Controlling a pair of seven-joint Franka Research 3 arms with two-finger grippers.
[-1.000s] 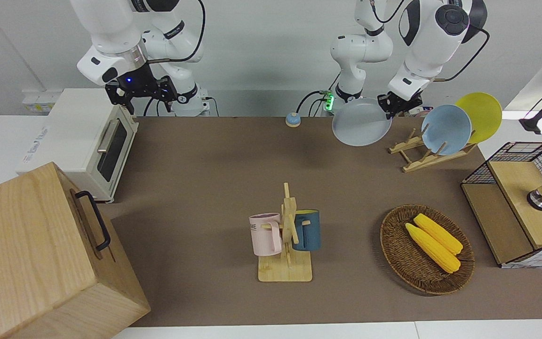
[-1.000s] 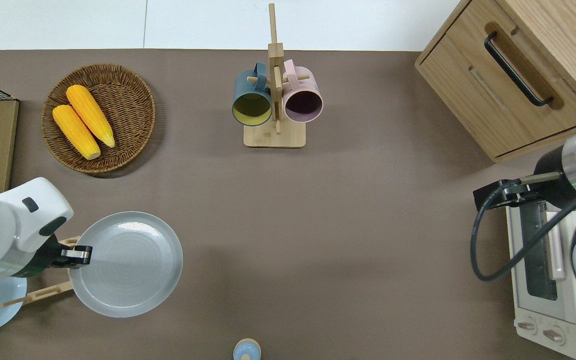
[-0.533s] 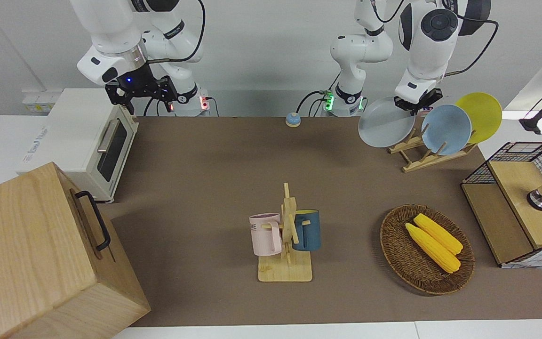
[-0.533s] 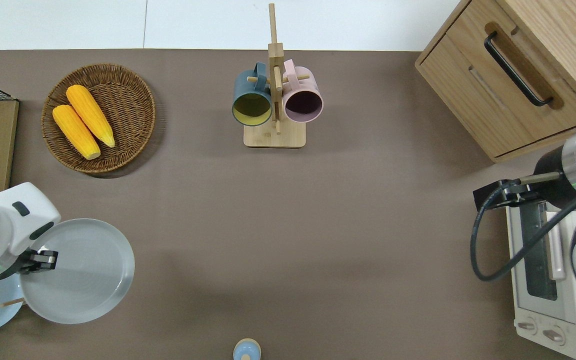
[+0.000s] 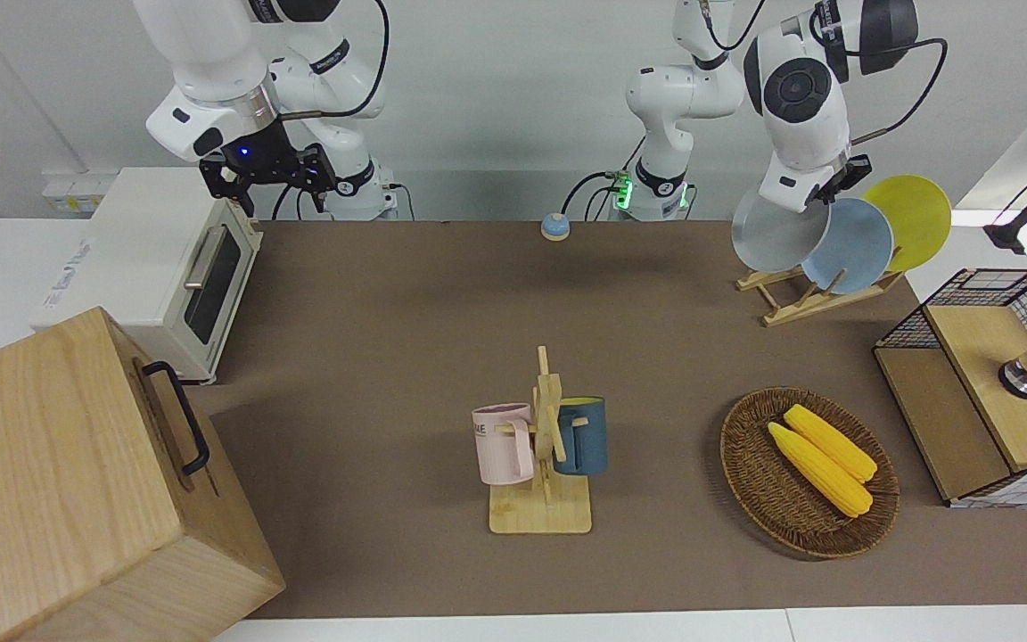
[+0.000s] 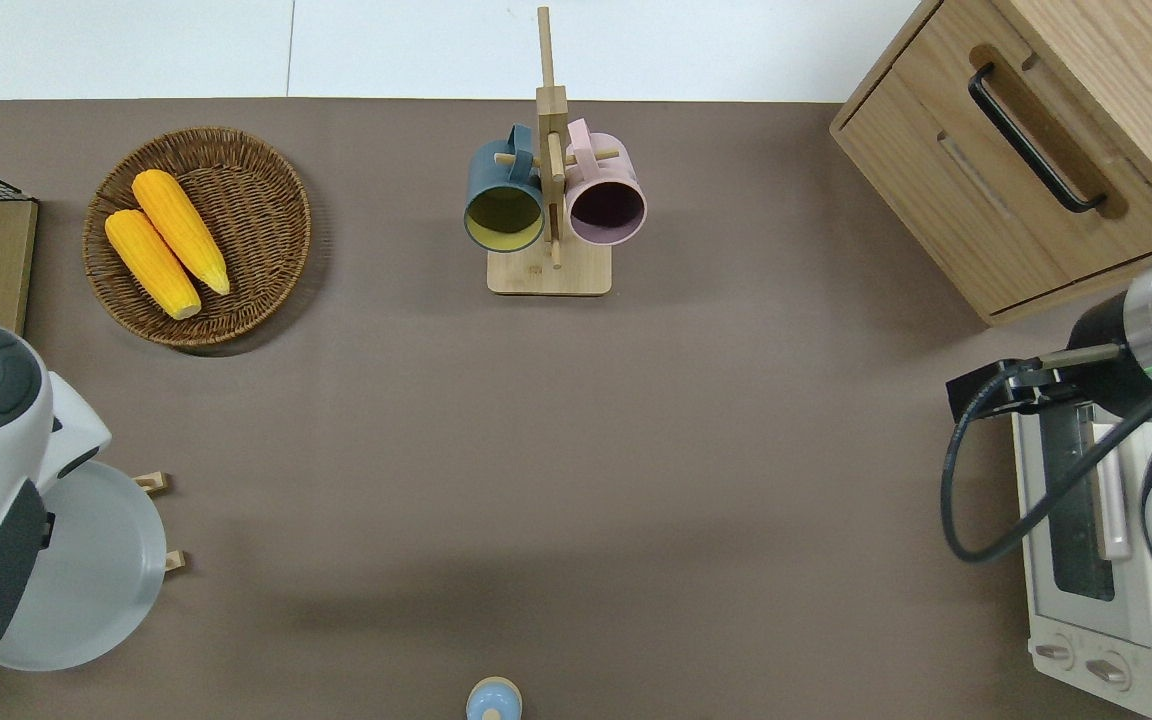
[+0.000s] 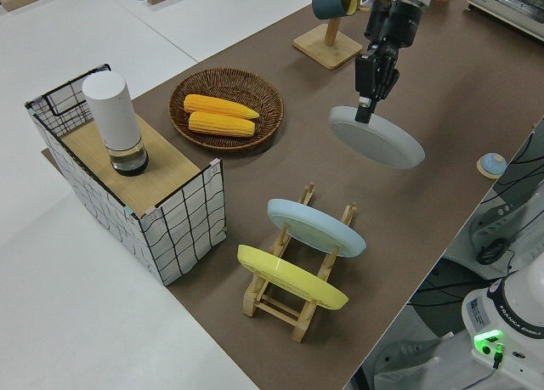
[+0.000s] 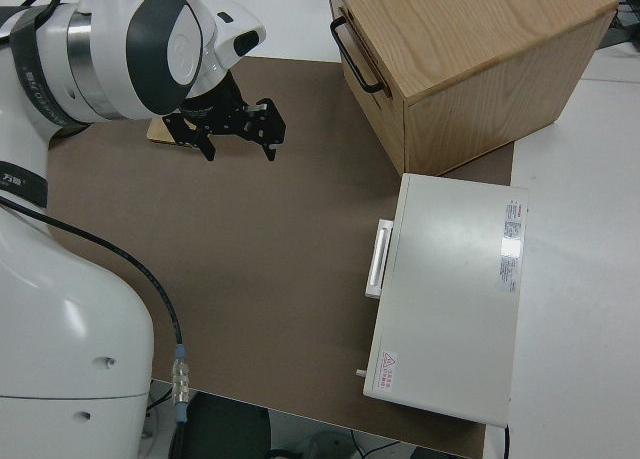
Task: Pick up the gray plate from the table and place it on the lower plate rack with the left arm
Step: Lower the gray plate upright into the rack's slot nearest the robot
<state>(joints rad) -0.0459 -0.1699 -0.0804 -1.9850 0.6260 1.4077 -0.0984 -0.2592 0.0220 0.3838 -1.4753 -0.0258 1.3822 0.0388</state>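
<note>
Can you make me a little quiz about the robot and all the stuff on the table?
1. True or false: the gray plate already rests on the plate rack.
2. How many corn cobs lie in the wicker basket?
3. Which gripper holds the gray plate? A) left gripper B) right gripper

Key: 1 false, it is held in the air over the rack; 2 two; 3 A.

Left tool (image 7: 367,110) clamped, raised; right arm parked
</note>
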